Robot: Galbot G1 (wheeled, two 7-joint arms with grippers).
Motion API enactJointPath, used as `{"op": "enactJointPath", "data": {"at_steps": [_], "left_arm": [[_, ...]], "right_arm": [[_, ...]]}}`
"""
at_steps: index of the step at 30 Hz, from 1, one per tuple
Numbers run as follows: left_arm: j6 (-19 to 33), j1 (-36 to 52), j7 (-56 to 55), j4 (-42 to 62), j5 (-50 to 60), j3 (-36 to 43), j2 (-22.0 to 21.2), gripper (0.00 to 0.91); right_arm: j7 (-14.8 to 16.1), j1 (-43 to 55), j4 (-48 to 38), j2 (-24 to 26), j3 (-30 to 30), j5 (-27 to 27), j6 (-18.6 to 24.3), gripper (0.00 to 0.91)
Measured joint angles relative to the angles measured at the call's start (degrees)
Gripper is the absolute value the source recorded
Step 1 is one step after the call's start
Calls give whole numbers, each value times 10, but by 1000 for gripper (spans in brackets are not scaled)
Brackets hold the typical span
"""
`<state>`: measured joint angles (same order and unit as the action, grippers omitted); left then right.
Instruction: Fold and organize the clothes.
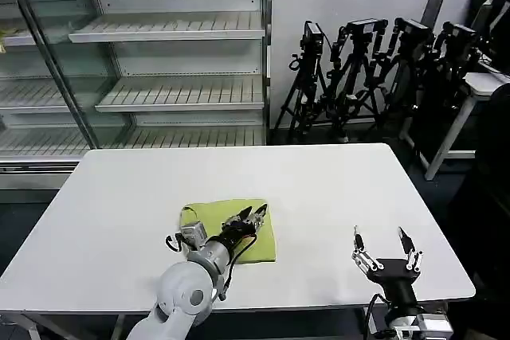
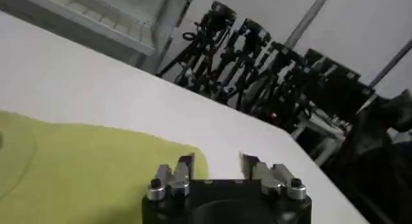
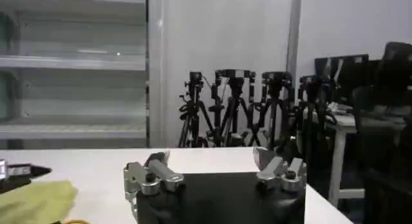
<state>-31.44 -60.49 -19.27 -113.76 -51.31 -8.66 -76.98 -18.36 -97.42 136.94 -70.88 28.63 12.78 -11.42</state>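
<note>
**Left arm over the folded shirt, right arm waiting at the near edge**

While I watch from the head camera, I see the lime-green shirt [image 1: 231,232] lying folded into a compact, roughly square bundle on the white table [image 1: 319,189], toward the near edge and a little left of the middle. My left arm reaches forward from the near edge, forearm angled low and pointing away toward the far right, so that the left gripper [image 1: 253,214] sits over the far right corner of the bundle. From the left wrist camera its fingers [image 2: 183,167] stand apart with nothing between them, one above the green cloth's edge, the other above bare tabletop; whether they touch the fabric I cannot tell.

My right gripper [image 1: 386,246] is held near the table's near right corner, well apart from the shirt, fingers pointing forward and spread wide, holding nothing.
</note>
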Motion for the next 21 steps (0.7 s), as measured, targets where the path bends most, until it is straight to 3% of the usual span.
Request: {"op": "enactJointPath", "data": {"at_steps": [9,21], "left_arm": [[21,-39,15,-64,0,-45,29,907],[90,-206,75,-170,155,-222,71,907]], "right_arm": [[5,26,-13,0,-22,-10,7,907],[13,69,-49,-14,-73,-43,28,907]]}}
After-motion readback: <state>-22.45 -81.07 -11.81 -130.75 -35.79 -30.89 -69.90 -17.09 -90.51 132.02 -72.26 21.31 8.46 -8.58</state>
